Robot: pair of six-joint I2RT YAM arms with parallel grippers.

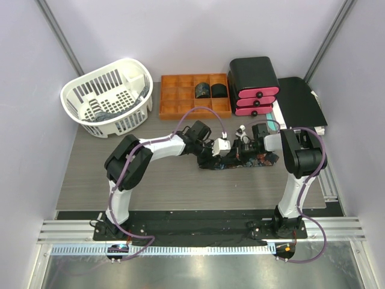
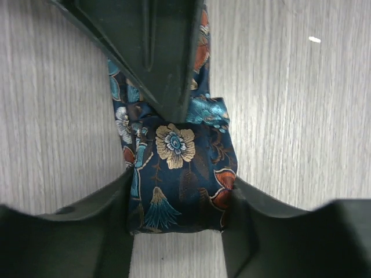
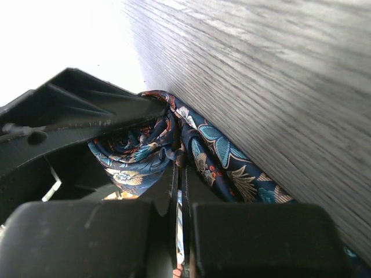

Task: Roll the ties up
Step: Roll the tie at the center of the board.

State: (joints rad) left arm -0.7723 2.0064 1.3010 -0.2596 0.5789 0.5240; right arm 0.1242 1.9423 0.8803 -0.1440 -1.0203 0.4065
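Observation:
A dark navy tie (image 1: 240, 161) with floral print lies partly rolled mid-table between both arms. In the left wrist view its rolled end (image 2: 179, 174) sits between my left gripper's (image 2: 181, 194) fingers, which press on both of its sides. My left gripper (image 1: 224, 146) and right gripper (image 1: 243, 146) meet over it. In the right wrist view the right gripper (image 3: 181, 174) is almost closed, with a thin edge of the tie between the fingers, and the coiled tie (image 3: 136, 153) lies just beyond them. Two rolled ties (image 1: 210, 90) sit in the orange tray (image 1: 177, 102).
A white basket (image 1: 108, 96) stands at the back left with some fabric inside. A black and pink drawer unit (image 1: 254, 84) and a black flat item (image 1: 301, 102) stand at the back right. The right finger (image 2: 156, 52) reaches into the left wrist view from the top.

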